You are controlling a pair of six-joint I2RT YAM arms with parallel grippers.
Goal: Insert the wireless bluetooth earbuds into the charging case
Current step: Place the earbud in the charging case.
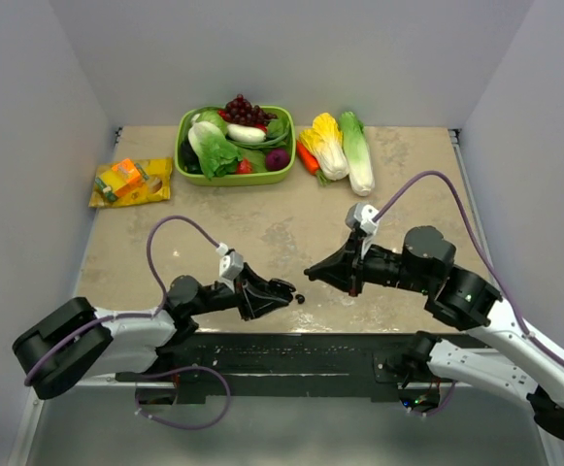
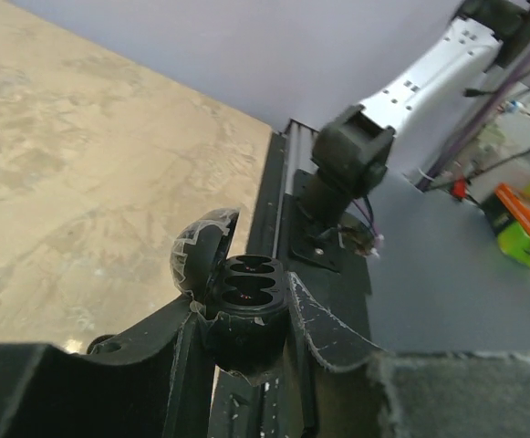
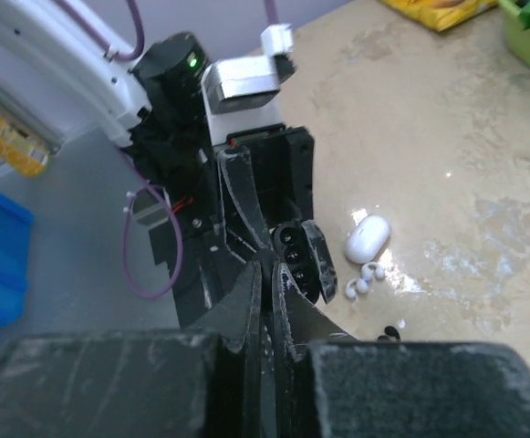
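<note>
Inside left end effector point(image 2: 244, 330) grip: black case point(image 2: 248, 290) (lid point(image 2: 201, 248) open, seemingly empty); right end effector point(image 3: 266, 274) closed.

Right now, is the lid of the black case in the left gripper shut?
No, the left wrist view shows the black charging case, held by the left gripper, with its lid swung open.

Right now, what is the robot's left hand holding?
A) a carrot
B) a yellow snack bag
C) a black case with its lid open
C: the left hand is shut on the black charging case, lid flipped open, as the left wrist view shows.
</note>
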